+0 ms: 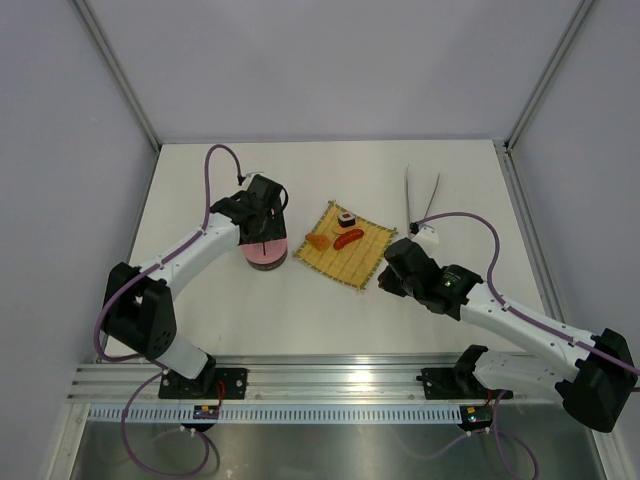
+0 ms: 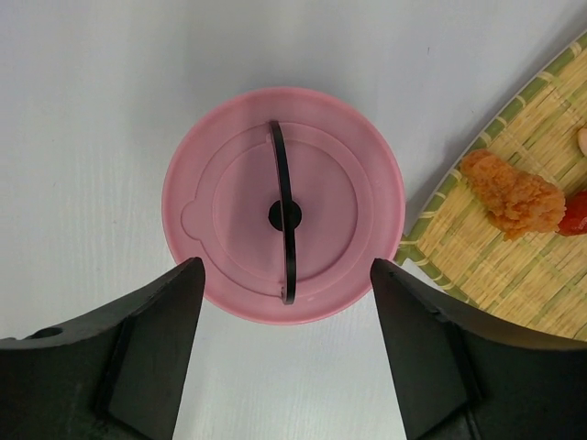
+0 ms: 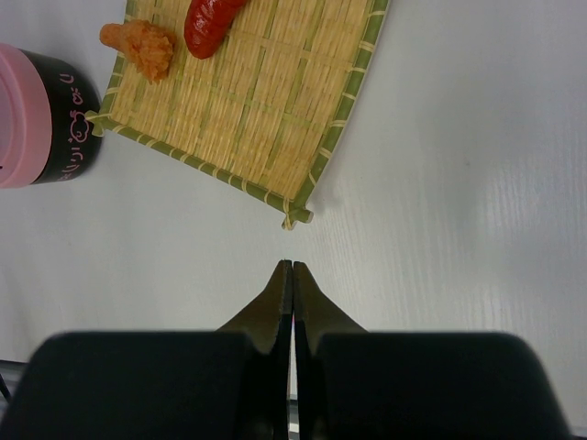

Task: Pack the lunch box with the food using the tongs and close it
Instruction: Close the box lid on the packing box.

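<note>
The lunch box (image 1: pixel 266 254) stands left of the mat, its dark wall (image 3: pixel 66 115) capped by the pink lid (image 2: pixel 229 206), which lies flat with a black handle (image 2: pixel 282 183) across it. My left gripper (image 2: pixel 286 266) hovers straight over the lid's near edge, open, fingers (image 2: pixel 165 312) apart and holding nothing. On the mat lie food pieces: an orange chunk (image 2: pixel 514 194), a red sausage (image 3: pixel 209 14) and a sushi roll (image 1: pixel 346 218). The tongs (image 1: pixel 418 195) lie at the back right. My right gripper (image 3: pixel 292 266) is shut and empty, just short of the mat's near corner.
The yellow woven mat (image 1: pixel 350 264) sits in the middle of the table, its corner (image 3: pixel 293 218) pointing at my right fingertips. Grey walls enclose the table on three sides. My left gripper (image 1: pixel 265 238) covers part of the lunch box from above.
</note>
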{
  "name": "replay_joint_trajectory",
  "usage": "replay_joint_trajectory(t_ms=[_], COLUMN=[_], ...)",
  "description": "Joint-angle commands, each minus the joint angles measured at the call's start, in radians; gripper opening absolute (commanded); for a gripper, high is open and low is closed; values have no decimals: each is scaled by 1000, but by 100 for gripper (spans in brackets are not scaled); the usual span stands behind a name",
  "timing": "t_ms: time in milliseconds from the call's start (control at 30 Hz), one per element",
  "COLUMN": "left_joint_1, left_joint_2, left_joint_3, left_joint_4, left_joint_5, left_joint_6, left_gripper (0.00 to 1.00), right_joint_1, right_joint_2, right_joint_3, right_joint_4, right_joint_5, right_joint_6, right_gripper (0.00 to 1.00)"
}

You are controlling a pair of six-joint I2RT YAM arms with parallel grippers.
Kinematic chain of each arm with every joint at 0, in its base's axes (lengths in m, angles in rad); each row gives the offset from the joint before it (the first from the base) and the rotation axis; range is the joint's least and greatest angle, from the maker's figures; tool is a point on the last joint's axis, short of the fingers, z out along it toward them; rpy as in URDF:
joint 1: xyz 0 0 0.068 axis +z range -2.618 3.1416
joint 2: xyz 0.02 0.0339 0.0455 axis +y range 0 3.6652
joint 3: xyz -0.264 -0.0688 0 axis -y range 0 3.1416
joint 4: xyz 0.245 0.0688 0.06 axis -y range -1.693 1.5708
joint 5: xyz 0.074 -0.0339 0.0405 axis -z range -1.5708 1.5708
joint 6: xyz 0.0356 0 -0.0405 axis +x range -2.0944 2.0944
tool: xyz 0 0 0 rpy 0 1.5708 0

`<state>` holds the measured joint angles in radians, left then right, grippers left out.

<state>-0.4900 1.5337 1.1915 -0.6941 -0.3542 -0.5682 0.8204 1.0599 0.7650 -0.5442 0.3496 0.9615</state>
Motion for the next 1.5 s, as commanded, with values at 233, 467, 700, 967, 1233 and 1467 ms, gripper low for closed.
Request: replay_joint_trajectory(t_ms=[233,467,700,967,1233,1467], left_joint_1=[-1,8,8,7,11,73], left_joint_2=[66,92,77,52,98,138], left_joint_3=[28,-15,123,137,19,-50], left_joint_4=[33,74,4,-16,-4,59], left_joint_5=[-6,111,54,11,-32,118], left_joint_6=[-13,-22,10,13,-48,-87], left_gripper=[73,73,74,75,75,72], right_joint_1=[-7,-7,-7,-7,-7,-7], right_joint_2=[2,0,-5,-14,-9,-11], right_joint_3=[33,36,36,22,23,28], right_joint_4=[10,7,7,9,10,4], right_joint_5=[8,9,12,15,15,14], right_joint_6=[2,2,0,3,-1,-1], right_gripper=[0,0,0,0,0,0])
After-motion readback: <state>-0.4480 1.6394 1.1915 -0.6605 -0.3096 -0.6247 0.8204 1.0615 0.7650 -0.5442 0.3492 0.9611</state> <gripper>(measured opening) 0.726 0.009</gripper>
